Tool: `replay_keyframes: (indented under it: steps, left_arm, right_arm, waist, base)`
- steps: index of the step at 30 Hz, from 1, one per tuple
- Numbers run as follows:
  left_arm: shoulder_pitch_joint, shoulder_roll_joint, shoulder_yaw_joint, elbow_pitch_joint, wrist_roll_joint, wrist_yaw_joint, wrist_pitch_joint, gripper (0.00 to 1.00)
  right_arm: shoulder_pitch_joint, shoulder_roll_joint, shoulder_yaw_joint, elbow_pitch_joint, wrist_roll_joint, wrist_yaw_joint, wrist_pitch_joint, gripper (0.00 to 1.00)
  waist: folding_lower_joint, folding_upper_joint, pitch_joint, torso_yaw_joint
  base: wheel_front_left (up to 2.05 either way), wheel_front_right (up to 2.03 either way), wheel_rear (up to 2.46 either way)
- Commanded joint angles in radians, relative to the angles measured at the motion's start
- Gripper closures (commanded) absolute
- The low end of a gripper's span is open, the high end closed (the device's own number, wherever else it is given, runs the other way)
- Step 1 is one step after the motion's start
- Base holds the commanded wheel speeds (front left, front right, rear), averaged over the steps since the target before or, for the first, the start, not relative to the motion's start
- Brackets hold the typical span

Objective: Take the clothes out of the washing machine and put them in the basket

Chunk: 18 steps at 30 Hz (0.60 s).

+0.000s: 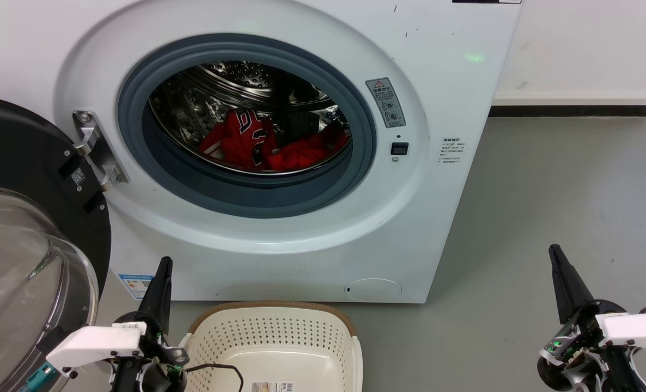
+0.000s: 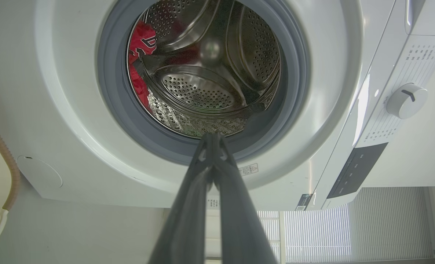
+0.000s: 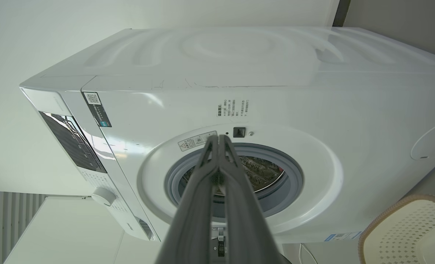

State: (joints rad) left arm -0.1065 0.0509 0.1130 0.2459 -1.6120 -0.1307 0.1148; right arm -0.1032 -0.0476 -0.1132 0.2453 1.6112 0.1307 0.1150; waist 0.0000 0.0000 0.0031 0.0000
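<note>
While the clothes (image 1: 268,144), seemingly two pieces, lie in the washing machine (image 1: 437,109), the left gripper (image 1: 164,267) at eight o'clock and right gripper (image 1: 556,256) at four hang pinched together, empty.

A white washing machine (image 1: 453,81) has a blue-grey gasket (image 1: 247,196), a shiny silver drum (image 1: 241,73) dotted with small holes, and a black-rimmed door (image 1: 29,141) of clear glass. The clothes (image 1: 301,155) are bright red, and one is a jersey (image 1: 244,139) with dark-and-white lettering. The floor (image 1: 546,190) is pale grey, the basket (image 1: 279,326) is cream with rows of tiny holes and a brown woven-look rim, and the left claw (image 1: 164,267) and right claw (image 1: 554,253) have black fingers on white housings.
</note>
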Motion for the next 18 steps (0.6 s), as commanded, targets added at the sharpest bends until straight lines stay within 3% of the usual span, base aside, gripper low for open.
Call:
replay_keyframes:
  steps: [1, 7, 8, 18]
  left_arm:
    - [-0.006, -0.001, 0.003, -0.001, -0.002, -0.002, 0.002, 1.00]
    - [-0.006, -0.001, 0.003, -0.001, -0.002, -0.002, 0.002, 1.00]
    - [0.001, 0.000, -0.001, 0.003, 0.000, 0.000, -0.001, 0.00]
    - [0.036, -0.002, -0.011, -0.001, 0.025, 0.000, -0.038, 0.00]
  right_arm:
    - [-0.012, -0.005, 0.000, 0.001, 0.004, 0.000, 0.001, 1.00]
    - [-0.012, -0.005, 0.000, 0.001, 0.004, 0.000, 0.001, 1.00]
    - [0.002, 0.001, 0.000, 0.002, 0.000, 0.000, 0.000, 0.00]
    - [0.034, 0.003, 0.016, 0.002, -0.017, 0.000, -0.038, 0.00]
  waist:
    - [0.0000, 0.0000, 0.000, 0.000]
    - [0.0000, 0.0000, 0.000, 0.000]
    - [0.0000, 0.0000, 0.000, 0.000]
    - [0.0000, 0.0000, 0.001, -0.001]
  base:
    - [0.00, 0.00, 0.00]
    - [0.00, 0.00, 0.00]
    - [0.00, 0.00, 0.00]
    - [0.00, 0.00, 0.00]
